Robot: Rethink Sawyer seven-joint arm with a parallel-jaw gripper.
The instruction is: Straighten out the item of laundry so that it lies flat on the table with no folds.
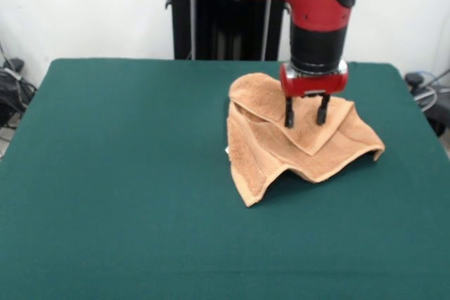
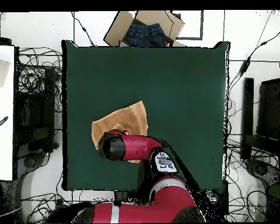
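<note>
The tan terry towel (image 1: 281, 138) lies crumpled on the dark green table (image 1: 119, 173), right of centre toward the far side, with a folded flap on top and a raised ridge along its near edge. My gripper (image 1: 305, 116) hangs straight down over the upper folded part, fingers open, tips at or just above the cloth, holding nothing. In the overhead view the towel (image 2: 128, 121) shows left of centre and the arm covers its lower part; the gripper is hidden under the arm's wrist.
A cardboard box with dark blue cloth (image 2: 145, 29) sits beyond the table's far edge in the overhead view. Cables and stands surround the table. The table's green top (image 2: 183, 93) spreads wide on all sides of the towel.
</note>
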